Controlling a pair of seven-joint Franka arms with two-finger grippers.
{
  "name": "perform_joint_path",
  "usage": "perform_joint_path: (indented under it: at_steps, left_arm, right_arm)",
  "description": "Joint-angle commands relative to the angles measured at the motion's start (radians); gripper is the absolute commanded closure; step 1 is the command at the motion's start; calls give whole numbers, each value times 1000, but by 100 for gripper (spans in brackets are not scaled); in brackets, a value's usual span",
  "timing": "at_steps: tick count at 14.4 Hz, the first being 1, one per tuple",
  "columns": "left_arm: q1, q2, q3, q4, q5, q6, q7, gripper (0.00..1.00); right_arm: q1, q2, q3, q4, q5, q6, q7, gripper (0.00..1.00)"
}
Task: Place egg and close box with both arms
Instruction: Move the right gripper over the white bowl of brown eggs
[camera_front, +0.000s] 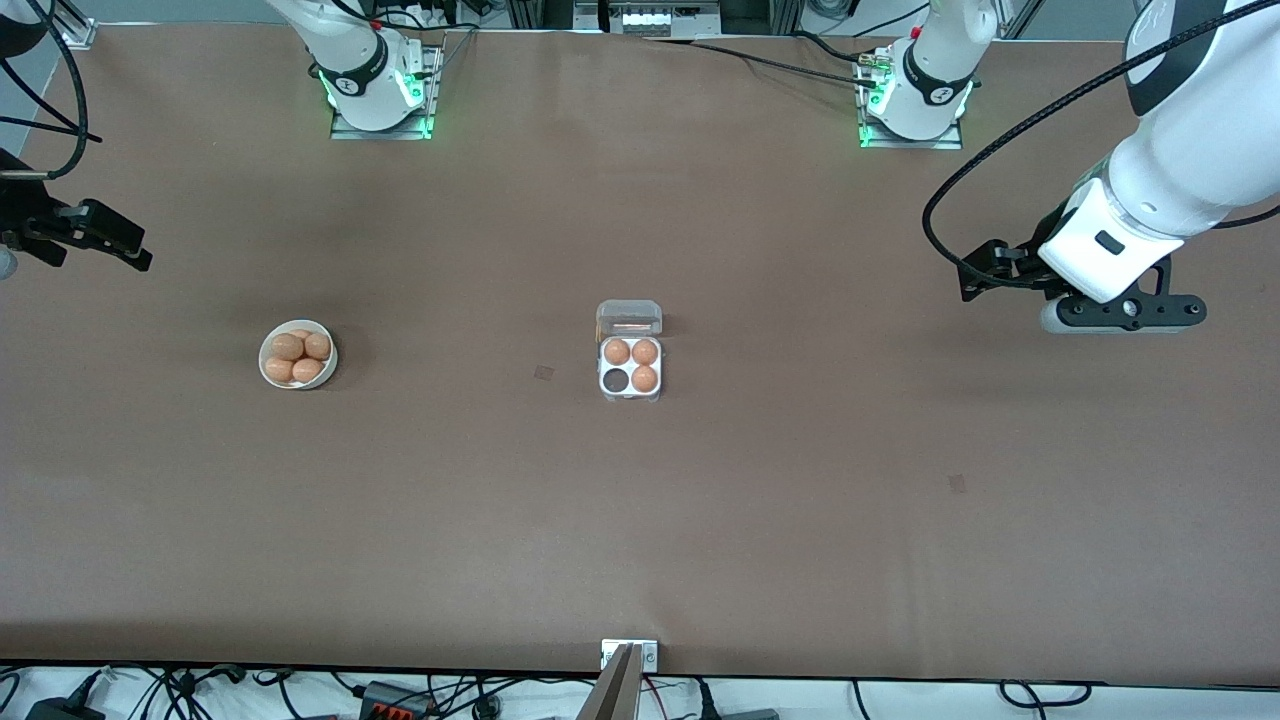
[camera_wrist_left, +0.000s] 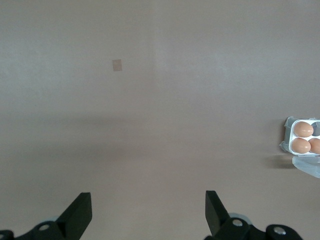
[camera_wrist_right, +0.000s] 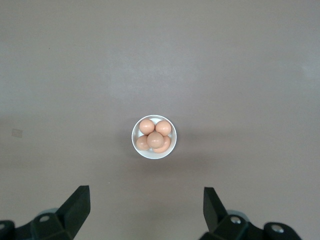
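— What was cut off or hard to read?

— The right gripper (camera_front: 140, 252) sat at the very edge of the front view, its arm mostly out of frame. In the left wrist view the box (camera_wrist_left: 303, 140) was clipped, showing only part of it. The bowl's (camera_front: 298, 354) eggs (camera_front: 299, 358) were piled up, so their count was uncertain.

— And the surface?

— A plain brown table (camera_front: 640, 520) with cables along its edges and the two bases lit green.

— Where were the task's things?

— The box (camera_front: 630, 352) stood mid-table, lid open and tipped up toward the bases, three eggs (camera_front: 632, 362) in it; the cell nearest the front camera toward the right arm's end was empty. The bowl lay well apart, toward the right arm's end.

— The arms?

— Both waited high. The left gripper (camera_front: 970, 280) hovered over bare table at its own end, jaws apart. The right gripper (camera_wrist_right: 145, 210) looked at the bowl (camera_wrist_right: 154, 137) from above, jaws apart too, nothing in them.
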Motion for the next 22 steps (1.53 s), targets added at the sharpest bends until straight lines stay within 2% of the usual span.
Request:
perform_joint_path:
  at_steps: [1, 5, 10, 15, 18, 22]
  left_arm:
    - [2, 8, -1, 28, 11, -26, 2, 0]
    - [2, 8, -1, 26, 11, -26, 2, 0]
    - [2, 9, -1, 28, 11, -26, 0, 0]
    - [2, 8, -3, 28, 11, -26, 0, 0]
    - [2, 8, -3, 26, 11, -26, 0, 0]
    - [2, 8, -1, 28, 11, -28, 0, 0]
  right_arm:
    - [-16, -25, 15, 0, -3, -20, 7, 0]
    - [-16, -13, 14, 5, -3, -12, 5, 0]
    - [-15, 82, 17, 8, 0, 11, 5, 0]
    - [-26, 240, 14, 2, -5, 54, 14, 0]
    - [-24, 351, 12, -1, 1, 34, 17, 0]
    - [-26, 467, 13, 0, 3, 89, 5, 0]
